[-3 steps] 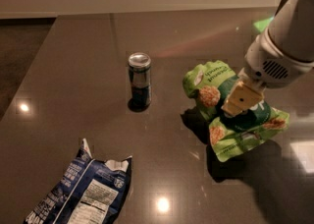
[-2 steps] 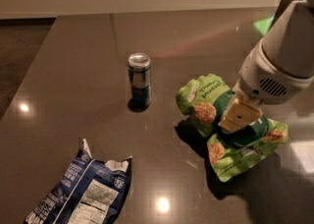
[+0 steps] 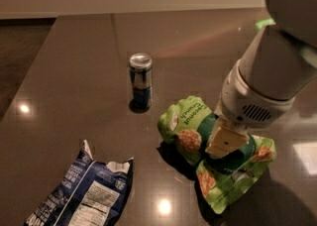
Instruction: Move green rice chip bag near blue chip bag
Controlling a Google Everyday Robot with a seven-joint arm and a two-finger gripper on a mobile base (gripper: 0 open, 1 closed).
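The green rice chip bag [image 3: 190,121] is a bright green glossy pouch at centre right, held crumpled just above the dark table. My gripper [image 3: 225,143] reaches down from the upper right and is shut on the bag's middle; a tan finger [image 3: 225,141] shows pressed against it. The blue chip bag [image 3: 84,193] lies flat at the lower left with its white nutrition panel up and its torn top edge pointing toward the can. A stretch of bare tabletop separates the two bags.
A slim blue and silver can [image 3: 141,80] stands upright at centre, between and behind the two bags. The dark glossy table [image 3: 74,61] reflects ceiling lights. Its left edge runs diagonally at far left, its far edge meets the wall.
My gripper has moved left and toward the camera with the green bag in it, bringing it closer to the blue bag. The can and the blue bag have not moved.
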